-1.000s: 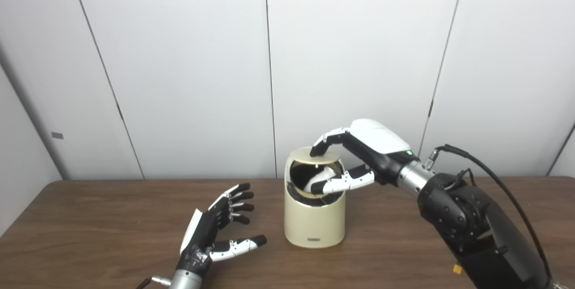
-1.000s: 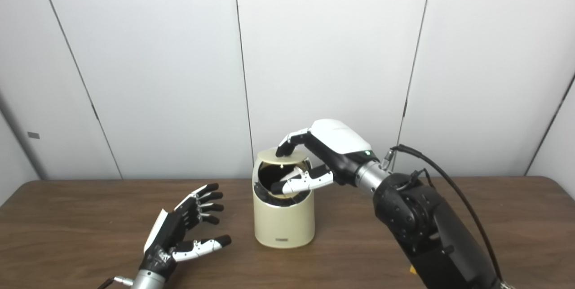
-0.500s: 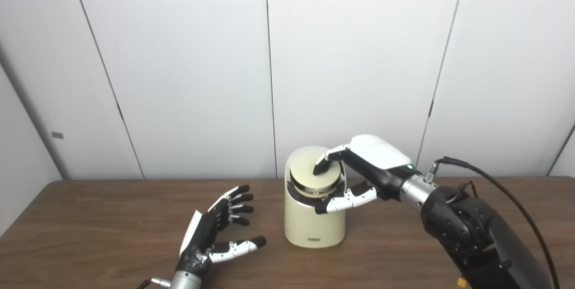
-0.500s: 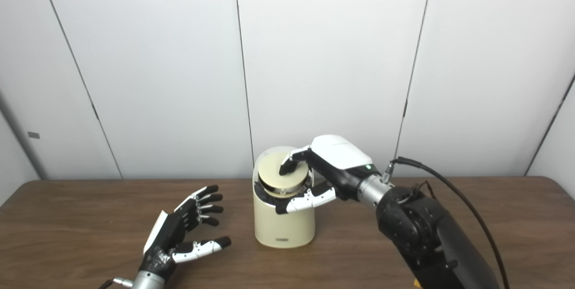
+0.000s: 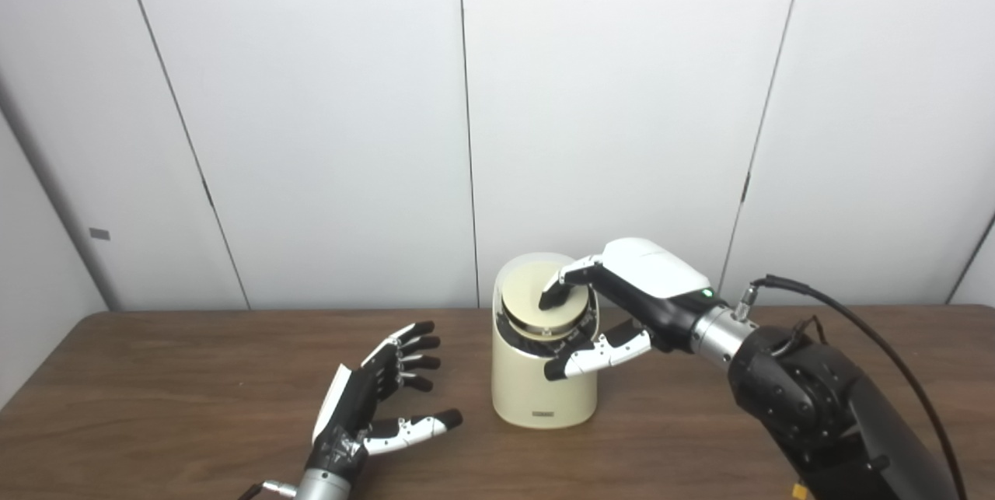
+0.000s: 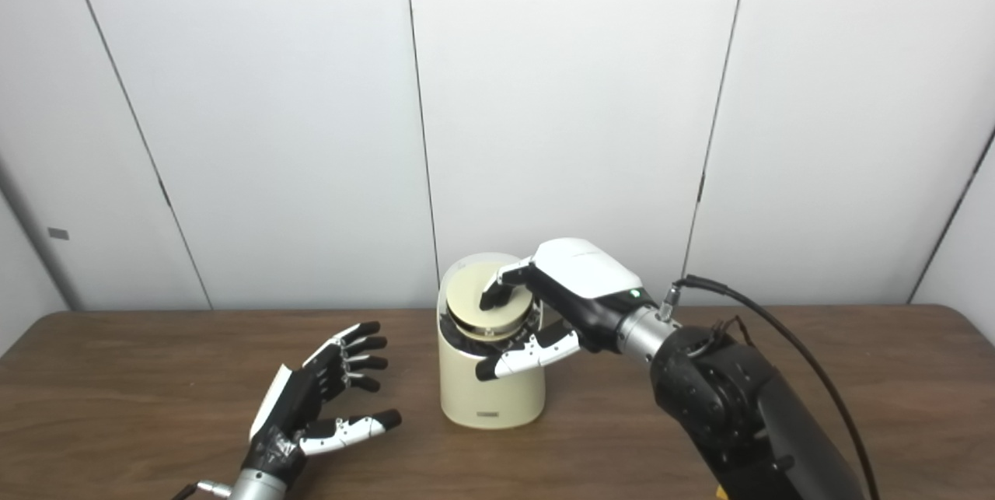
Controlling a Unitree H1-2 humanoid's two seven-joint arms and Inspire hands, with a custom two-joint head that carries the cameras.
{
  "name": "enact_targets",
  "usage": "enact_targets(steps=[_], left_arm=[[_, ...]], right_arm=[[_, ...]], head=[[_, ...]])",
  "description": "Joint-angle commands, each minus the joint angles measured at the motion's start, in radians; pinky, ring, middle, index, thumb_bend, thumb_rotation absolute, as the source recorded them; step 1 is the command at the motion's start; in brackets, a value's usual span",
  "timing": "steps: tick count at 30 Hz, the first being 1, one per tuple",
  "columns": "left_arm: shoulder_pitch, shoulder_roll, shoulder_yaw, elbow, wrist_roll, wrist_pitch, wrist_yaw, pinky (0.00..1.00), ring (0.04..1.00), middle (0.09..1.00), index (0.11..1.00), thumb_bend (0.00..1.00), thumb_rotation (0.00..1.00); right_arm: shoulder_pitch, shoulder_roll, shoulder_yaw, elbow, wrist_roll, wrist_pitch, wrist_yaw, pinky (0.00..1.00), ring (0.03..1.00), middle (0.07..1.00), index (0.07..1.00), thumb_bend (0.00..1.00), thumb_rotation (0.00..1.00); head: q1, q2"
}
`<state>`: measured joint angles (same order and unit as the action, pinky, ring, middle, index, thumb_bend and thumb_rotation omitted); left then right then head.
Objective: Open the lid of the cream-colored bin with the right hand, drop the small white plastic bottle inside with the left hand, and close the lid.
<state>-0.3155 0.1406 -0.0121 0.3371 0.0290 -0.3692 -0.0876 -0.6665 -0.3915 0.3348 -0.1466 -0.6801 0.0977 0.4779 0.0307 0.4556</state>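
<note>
The cream-colored bin point(image 5: 542, 387) stands mid-table with its round lid point(image 5: 532, 305) lying down over the opening, a thin dark gap showing at the lid's front edge. My right hand point(image 5: 614, 302) reaches over the bin from the right, fingertips point(image 5: 550, 298) pressing on the lid top, thumb in front of the bin's rim; it grips nothing. My left hand point(image 5: 377, 399) rests open on the table left of the bin, palm facing the bin, empty. The small white bottle is not visible now.
The brown wooden table point(image 5: 155, 407) spreads wide on both sides of the bin. White wall panels point(image 5: 311, 119) stand close behind its far edge. A black cable point(image 5: 847, 313) loops over my right forearm.
The lid, raised a second ago with a white object visible inside the bin, has swung down over the opening. My right hand lowered with it. The left hand stayed still.
</note>
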Motion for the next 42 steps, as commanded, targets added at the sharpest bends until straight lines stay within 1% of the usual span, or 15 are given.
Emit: enact_targets(steps=[1, 8, 15, 19, 23, 27, 30, 33, 39, 42], left_arm=[[-0.020, 0.001, 0.007, -0.033, -0.003, -0.005, 0.008, 0.62, 0.735, 0.807, 0.860, 0.82, 0.09], [-0.022, 0.000, 0.008, -0.027, -0.005, -0.017, 0.007, 0.61, 0.725, 0.802, 0.859, 0.82, 0.09], [-0.018, -0.001, 0.008, -0.041, -0.003, -0.004, 0.008, 0.61, 0.729, 0.802, 0.858, 0.82, 0.09], [-0.016, -0.001, 0.008, -0.041, 0.005, -0.004, 0.014, 0.61, 0.727, 0.800, 0.855, 0.82, 0.10], [-0.014, 0.002, 0.009, -0.045, -0.004, 0.001, 0.008, 0.62, 0.736, 0.807, 0.860, 0.82, 0.10], [-0.011, 0.004, 0.011, -0.055, -0.009, 0.011, 0.005, 0.62, 0.739, 0.809, 0.860, 0.82, 0.10], [-0.008, 0.005, 0.012, -0.064, -0.010, 0.020, 0.004, 0.63, 0.740, 0.809, 0.860, 0.83, 0.11], [-0.008, 0.006, 0.013, -0.068, -0.009, 0.023, 0.003, 0.63, 0.739, 0.808, 0.858, 0.83, 0.11], [-0.006, 0.009, 0.014, -0.079, -0.006, 0.031, 0.002, 0.62, 0.731, 0.806, 0.860, 0.84, 0.12], [-0.007, 0.010, 0.015, -0.076, -0.007, 0.029, 0.000, 0.62, 0.733, 0.808, 0.861, 0.84, 0.12]], right_arm=[[-0.034, -0.004, -0.007, -0.033, 0.002, -0.024, -0.007, 0.82, 0.816, 0.686, 0.659, 0.67, 0.65], [-0.031, 0.000, -0.007, -0.032, 0.006, -0.031, -0.001, 0.82, 0.817, 0.681, 0.656, 0.67, 0.65], [-0.031, -0.006, 0.006, -0.024, -0.002, -0.052, 0.005, 0.79, 0.803, 0.677, 0.652, 0.66, 0.66], [-0.031, -0.010, 0.016, -0.007, -0.018, -0.044, 0.020, 0.80, 0.808, 0.690, 0.662, 0.67, 0.67], [-0.030, -0.015, 0.021, 0.012, -0.023, -0.049, 0.025, 0.79, 0.807, 0.696, 0.665, 0.67, 0.67], [-0.030, -0.020, 0.033, 0.016, -0.052, -0.022, 0.057, 0.80, 0.820, 0.717, 0.685, 0.67, 0.68], [-0.029, -0.019, 0.040, 0.016, -0.070, -0.003, 0.079, 0.77, 0.817, 0.726, 0.699, 0.67, 0.67], [-0.029, -0.019, 0.044, 0.014, -0.080, 0.015, 0.099, 0.79, 0.829, 0.741, 0.714, 0.67, 0.67], [-0.025, -0.019, 0.050, 0.018, -0.087, 0.014, 0.114, 0.85, 0.841, 0.749, 0.721, 0.67, 0.68], [-0.026, -0.017, 0.047, 0.019, -0.082, 0.014, 0.111, 0.85, 0.842, 0.752, 0.724, 0.67, 0.70]], head=[[0.000, 0.001], [0.002, 0.006], [0.005, 0.014], [0.005, 0.014], [0.007, 0.018], [0.006, 0.021], [0.007, 0.024], [0.008, 0.026], [0.009, 0.030], [0.009, 0.027]])
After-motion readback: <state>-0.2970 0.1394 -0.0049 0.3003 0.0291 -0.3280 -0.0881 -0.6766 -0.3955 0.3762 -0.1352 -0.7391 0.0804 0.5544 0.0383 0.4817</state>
